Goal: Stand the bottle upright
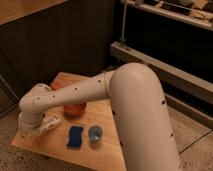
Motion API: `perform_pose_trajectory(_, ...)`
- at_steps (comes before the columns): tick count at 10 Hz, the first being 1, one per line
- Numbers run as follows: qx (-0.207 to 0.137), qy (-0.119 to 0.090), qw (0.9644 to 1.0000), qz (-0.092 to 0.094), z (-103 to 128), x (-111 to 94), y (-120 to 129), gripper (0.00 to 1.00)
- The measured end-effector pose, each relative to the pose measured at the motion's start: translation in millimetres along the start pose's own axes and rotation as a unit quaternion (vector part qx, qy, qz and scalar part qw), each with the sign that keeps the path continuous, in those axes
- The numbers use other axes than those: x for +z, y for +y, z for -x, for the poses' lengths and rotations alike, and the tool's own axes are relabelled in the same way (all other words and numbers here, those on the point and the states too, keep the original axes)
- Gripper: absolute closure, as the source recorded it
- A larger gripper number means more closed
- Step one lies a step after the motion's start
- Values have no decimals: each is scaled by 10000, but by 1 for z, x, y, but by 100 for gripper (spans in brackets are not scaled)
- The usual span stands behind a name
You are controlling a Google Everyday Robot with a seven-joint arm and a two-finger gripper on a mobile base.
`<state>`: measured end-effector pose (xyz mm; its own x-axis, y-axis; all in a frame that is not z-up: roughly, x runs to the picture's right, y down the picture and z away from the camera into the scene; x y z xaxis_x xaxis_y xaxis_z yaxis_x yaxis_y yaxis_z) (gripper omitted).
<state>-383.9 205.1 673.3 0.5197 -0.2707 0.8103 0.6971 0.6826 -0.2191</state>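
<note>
Bottle (50, 121) not upright yet — standing it is all left to do
Lies at counter (60, 152) left w/ tool (32, 129) right at it — open or closed, can't tell

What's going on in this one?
The robot's arm reaches across the wooden table, its end effector low at the view's left, right at the pale bottle, which lies on its side, not yet upright. Whether the bottle is gripped cannot be told. A blue sponge and blue-grey cup sit beside it, untouched.

tool (34, 130) largely hidden under arm (75, 92), beside bottle (51, 121)
</note>
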Motion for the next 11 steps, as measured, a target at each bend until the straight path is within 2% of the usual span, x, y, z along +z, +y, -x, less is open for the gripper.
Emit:
perform_pose_trajectory(7,117,-243,9996,-104,0,-12,-2,76)
perform_pose_trajectory(11,272,-606,9977,-142,5,-15,-2,76)
